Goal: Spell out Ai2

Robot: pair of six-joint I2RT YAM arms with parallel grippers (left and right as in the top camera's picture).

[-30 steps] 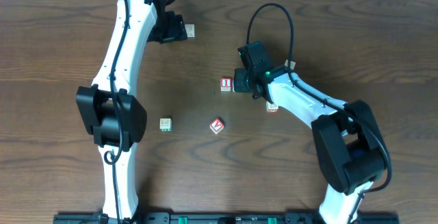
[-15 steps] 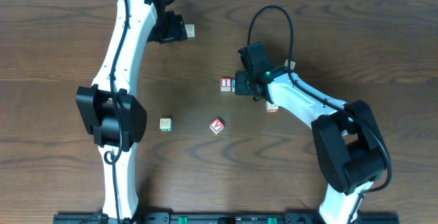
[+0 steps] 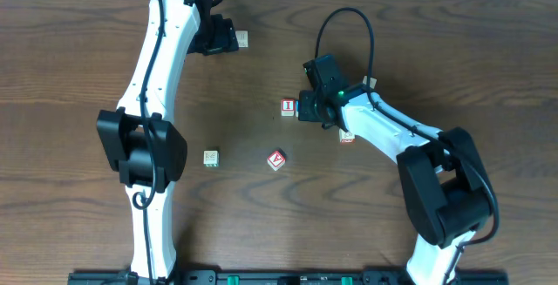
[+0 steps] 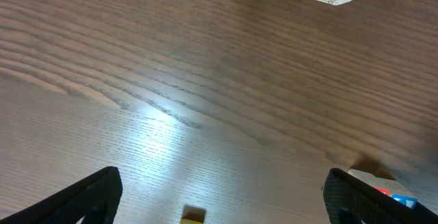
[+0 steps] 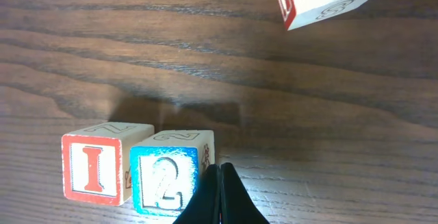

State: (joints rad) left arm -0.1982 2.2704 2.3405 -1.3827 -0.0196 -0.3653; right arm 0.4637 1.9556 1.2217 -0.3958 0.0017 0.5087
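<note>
Wood blocks, painted faces. Light, rigid, square-edged, so prob. no crush risk, though the smooth sides may slip; best pinched across two opp. flat faces, mid-height. The I (image 5: 94, 170) and 2 (image 5: 166, 177) sit side by side on the desk (image 3: 436, 41), touching or nearly so. Right fingers (image 5: 219, 188) are pressed together, holding nothing, tips just beside the 2. The A (image 3: 276, 159) lies apart, nearer the robot, rotated — I'd judge it needs setting left of the I. Left fingers (image 4: 92, 196) are spread wide, empty.
</note>
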